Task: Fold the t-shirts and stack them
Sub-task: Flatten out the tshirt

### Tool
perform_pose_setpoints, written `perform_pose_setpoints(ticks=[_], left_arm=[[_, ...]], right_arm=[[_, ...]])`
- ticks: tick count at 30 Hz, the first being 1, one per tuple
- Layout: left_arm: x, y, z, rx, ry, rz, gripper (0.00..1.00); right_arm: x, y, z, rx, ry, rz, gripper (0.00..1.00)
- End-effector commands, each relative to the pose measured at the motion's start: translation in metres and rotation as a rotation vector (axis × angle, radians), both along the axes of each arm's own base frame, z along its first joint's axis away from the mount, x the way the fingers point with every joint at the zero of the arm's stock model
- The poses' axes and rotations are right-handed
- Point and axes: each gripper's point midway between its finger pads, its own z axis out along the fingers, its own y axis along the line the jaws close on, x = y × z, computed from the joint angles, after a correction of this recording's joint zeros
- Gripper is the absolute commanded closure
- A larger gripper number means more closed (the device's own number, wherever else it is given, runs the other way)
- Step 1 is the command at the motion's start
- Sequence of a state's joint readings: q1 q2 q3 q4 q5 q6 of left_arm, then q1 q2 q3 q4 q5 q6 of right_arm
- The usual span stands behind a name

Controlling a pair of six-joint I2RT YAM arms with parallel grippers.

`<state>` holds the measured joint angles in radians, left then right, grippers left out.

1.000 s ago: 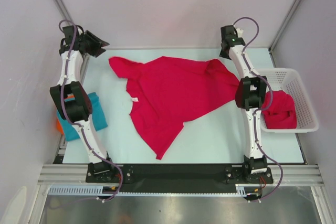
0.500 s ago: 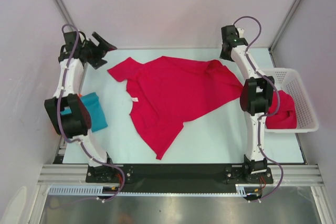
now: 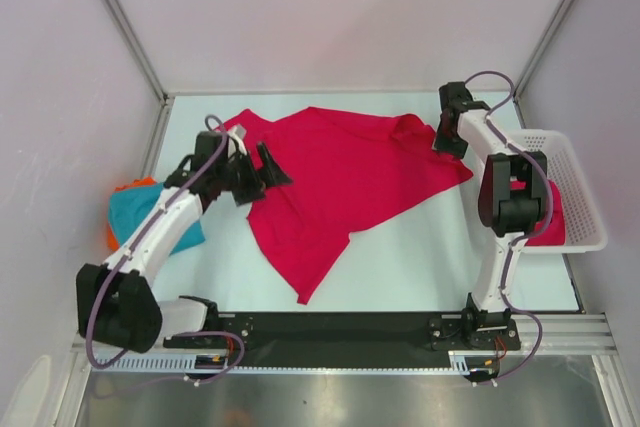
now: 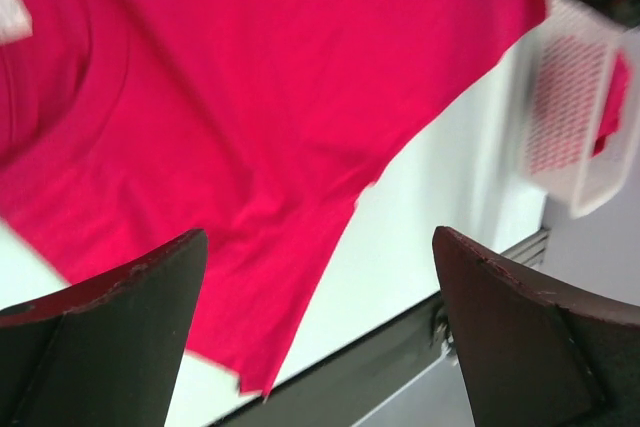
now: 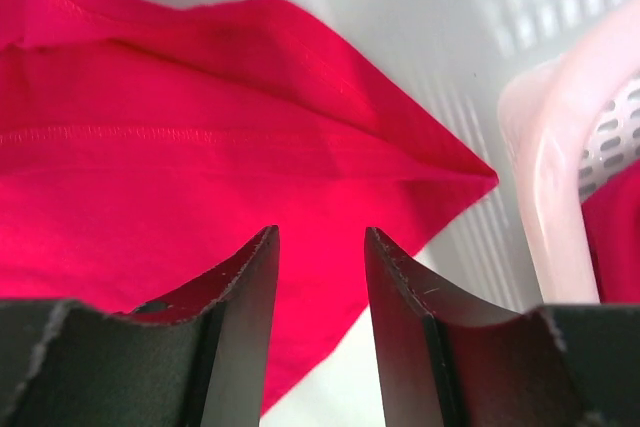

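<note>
White table (image 3: 420,257), left edge: your teal shirt (image 3: 128,212) looks folded. Not yet folded: spread red shirt (image 3: 340,177), crumpled red shirt (image 3: 550,230) in basket (image 3: 588,209). Your left gripper (image 4: 318,239) and right gripper (image 5: 320,232) gape empty.

I see a crimson t-shirt (image 3: 345,182) spread rumpled across the surface (image 3: 420,257), one corner trailing toward the near edge. My left hand (image 3: 265,179) sits over its left part, fingers apart. My right hand (image 3: 443,142) is at its right corner. A teal t-shirt (image 3: 135,215) lies at the left edge, and a second crimson t-shirt (image 3: 556,229) is in the white basket (image 3: 590,197).
</note>
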<state>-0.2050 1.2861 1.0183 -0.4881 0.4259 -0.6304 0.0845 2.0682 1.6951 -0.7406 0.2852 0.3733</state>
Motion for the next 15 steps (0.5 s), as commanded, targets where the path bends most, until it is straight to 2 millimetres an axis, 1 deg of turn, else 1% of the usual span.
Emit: perform_pose_setpoints(ticks=[1, 4, 5, 6, 7, 8, 9, 10, 12, 13, 15], left_arm=[[-0.036, -0.001, -0.011, 0.014, -0.015, 0.015, 0.00], [-0.063, -0.005, -0.020, 0.033, 0.003, -0.010, 0.00], [-0.076, -0.008, -0.025, 0.046, 0.025, -0.032, 0.00], [-0.083, -0.011, -0.028, 0.044, 0.034, -0.043, 0.00], [-0.092, -0.013, -0.035, 0.037, 0.060, -0.047, 0.00], [-0.103, -0.020, -0.035, 0.034, 0.061, -0.076, 0.00], [-0.108, -0.024, -0.037, 0.036, 0.071, -0.086, 0.00], [-0.119, -0.032, -0.041, 0.041, 0.091, -0.114, 0.00], [-0.129, -0.038, -0.045, 0.052, 0.111, -0.124, 0.00], [-0.140, -0.043, -0.050, 0.066, 0.127, -0.156, 0.00], [-0.149, -0.047, -0.055, 0.077, 0.147, -0.168, 0.00]], right_arm=[[0.004, 0.001, 0.044, 0.029, -0.126, 0.001, 0.55], [-0.001, -0.001, 0.044, 0.023, -0.125, 0.004, 0.54], [-0.002, -0.003, 0.043, 0.022, -0.123, 0.000, 0.54], [-0.003, -0.005, 0.042, 0.026, -0.123, -0.003, 0.54], [-0.003, -0.004, 0.041, 0.033, -0.123, -0.002, 0.54], [-0.004, -0.004, 0.039, 0.037, -0.120, -0.004, 0.54], [-0.004, -0.004, 0.036, 0.038, -0.114, -0.004, 0.54], [-0.004, -0.003, 0.034, 0.042, -0.113, -0.005, 0.54], [-0.005, -0.003, 0.031, 0.045, -0.106, -0.005, 0.54], [-0.005, -0.003, 0.030, 0.043, -0.105, -0.007, 0.54], [-0.006, -0.004, 0.025, 0.041, -0.097, -0.007, 0.54]])
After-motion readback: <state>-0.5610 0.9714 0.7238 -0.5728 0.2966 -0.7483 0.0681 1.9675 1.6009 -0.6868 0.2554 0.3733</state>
